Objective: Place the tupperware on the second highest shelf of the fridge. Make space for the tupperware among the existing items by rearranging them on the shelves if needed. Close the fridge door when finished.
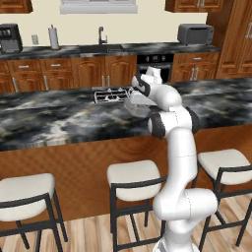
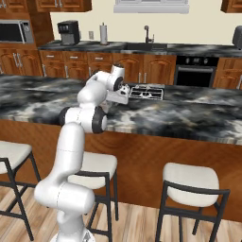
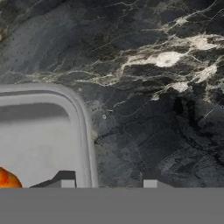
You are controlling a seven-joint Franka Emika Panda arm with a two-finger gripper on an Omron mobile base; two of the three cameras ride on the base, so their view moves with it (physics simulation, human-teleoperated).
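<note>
Gripper (image 3: 105,180) down at the marble island counter (image 3: 166,109), fingertips straddling the right wall of the tupperware (image 3: 43,135); jaws wide open around that rim, no grip yet. Tupperware (image 1: 137,104) resting on the counter beside the cooktop (image 1: 110,95), orange food (image 3: 8,178) inside. Likely light, stiff, thin-walled and slick; wall pinch the natural hold, though prone to tilting under the load. Bare marble to the right of the box. Counter edge and bar stools (image 1: 134,179) below, plenty of room above for lifting.
</note>
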